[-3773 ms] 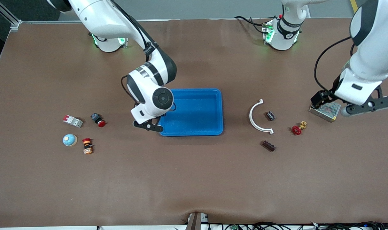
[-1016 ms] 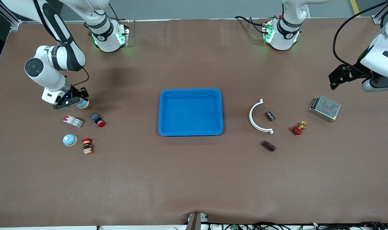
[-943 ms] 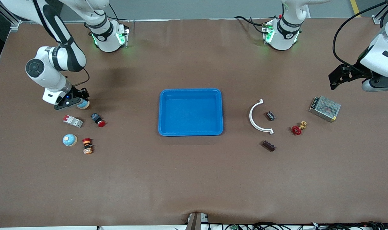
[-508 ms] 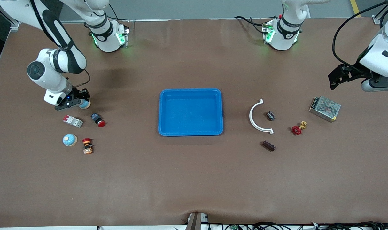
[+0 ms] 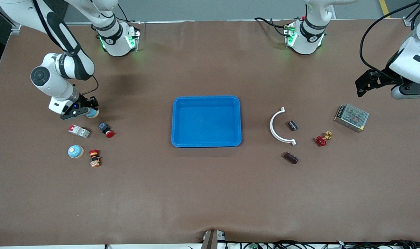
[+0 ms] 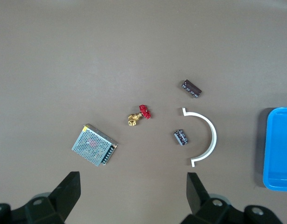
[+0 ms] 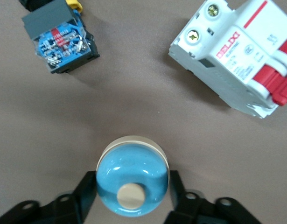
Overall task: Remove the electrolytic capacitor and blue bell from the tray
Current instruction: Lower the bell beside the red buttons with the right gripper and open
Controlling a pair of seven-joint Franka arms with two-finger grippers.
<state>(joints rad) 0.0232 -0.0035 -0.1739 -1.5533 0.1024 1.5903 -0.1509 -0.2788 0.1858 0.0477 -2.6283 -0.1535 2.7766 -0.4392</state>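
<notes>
One blue bell (image 7: 132, 176) between right gripper (image 7: 132, 193) fingers, grip uncertain; left gripper (image 6: 134, 191), spread wide and empty, waits over table (image 5: 210, 193).

Upper left of the front frame, a glossy pale-blue domed bell (image 5: 91, 112) (image 7: 132, 182) shines with highlights. A white-and-red moulded plastic circuit breaker (image 7: 239, 70) looks smooth. The brown table covering (image 5: 210, 193) appears matt, cloth-like. Centre frame, the blue plastic tray (image 5: 206, 98) is smooth, slightly sheeny. At right, a perforated metal box (image 5: 351, 117) looks dull silver.

Pale blue bell (image 7: 132, 181); bright blue tray (image 5: 206, 121); red-and-white breaker (image 7: 239, 56).
</notes>
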